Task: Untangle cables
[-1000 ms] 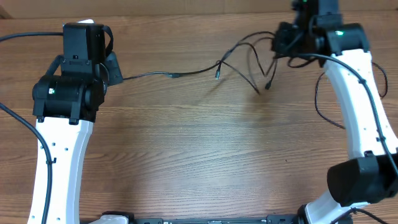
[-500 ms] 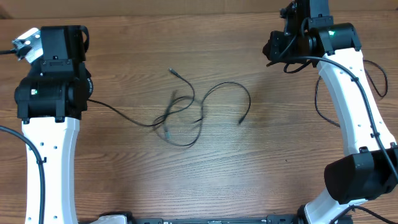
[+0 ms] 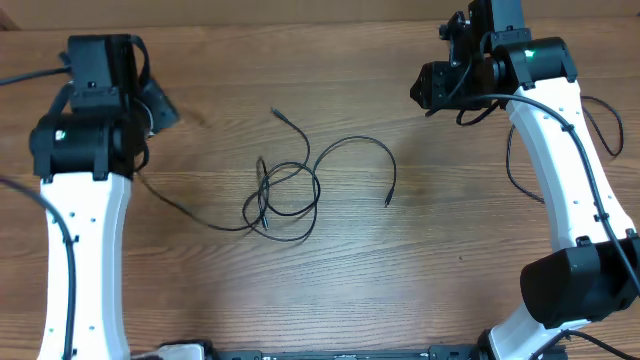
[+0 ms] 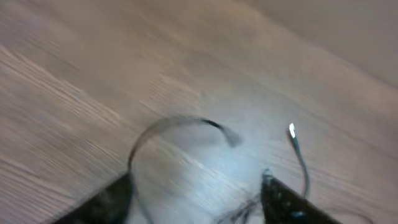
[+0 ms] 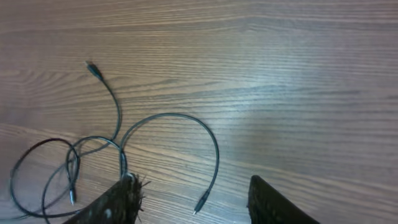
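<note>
The cables (image 3: 285, 195) lie loose on the wooden table in a tangled knot of thin black loops, with one arc (image 3: 360, 145) curving right to a plug (image 3: 387, 203). One strand (image 3: 175, 207) trails left toward the left arm. My left gripper (image 3: 155, 105) hovers at the far left, open and holding nothing; its blurred wrist view shows a cable arc (image 4: 177, 121) and a plug tip (image 4: 291, 130) beyond the left gripper (image 4: 196, 199). My right gripper (image 3: 432, 85) is at the far right, open and empty. In the right wrist view the loops (image 5: 46, 180) and a plug (image 5: 200, 203) lie below the right gripper (image 5: 193, 182).
Thicker black arm cables hang by the right arm (image 3: 515, 165) and the left arm (image 3: 25, 190). The table's far edge (image 3: 300, 20) runs along the top of the overhead view.
Both grippers have opened. The cables, earlier stretched between them, have dropped and gathered into a tangle mid-table. The left arm has shifted slightly.
</note>
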Motion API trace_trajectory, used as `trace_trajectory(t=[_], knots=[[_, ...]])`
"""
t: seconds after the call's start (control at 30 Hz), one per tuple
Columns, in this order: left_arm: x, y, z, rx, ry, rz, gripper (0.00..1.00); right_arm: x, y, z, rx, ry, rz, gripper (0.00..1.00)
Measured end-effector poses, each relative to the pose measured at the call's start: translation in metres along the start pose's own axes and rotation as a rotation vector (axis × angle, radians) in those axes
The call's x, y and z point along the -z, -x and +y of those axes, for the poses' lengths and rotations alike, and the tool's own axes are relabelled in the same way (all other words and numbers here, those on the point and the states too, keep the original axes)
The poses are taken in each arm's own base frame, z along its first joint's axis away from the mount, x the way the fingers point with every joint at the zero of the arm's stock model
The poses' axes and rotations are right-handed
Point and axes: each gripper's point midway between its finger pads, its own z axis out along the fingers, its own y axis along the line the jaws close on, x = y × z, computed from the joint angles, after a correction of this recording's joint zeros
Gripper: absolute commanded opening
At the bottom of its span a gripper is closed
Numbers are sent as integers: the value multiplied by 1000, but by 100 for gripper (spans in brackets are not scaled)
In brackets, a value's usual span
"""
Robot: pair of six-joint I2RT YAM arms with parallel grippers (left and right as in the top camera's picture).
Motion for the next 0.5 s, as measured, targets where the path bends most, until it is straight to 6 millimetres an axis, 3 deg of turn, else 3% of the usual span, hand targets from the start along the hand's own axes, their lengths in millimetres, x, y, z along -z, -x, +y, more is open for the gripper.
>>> trace_trajectory(t=[0.23,0.5], knots=[[-40,-53,-24,-132,-93,289,72,0,-2,-3,1,-15,8,60],[-59,-111,-37,-214,-110,562,78,0,-3,-3,1,-16,10,61]])
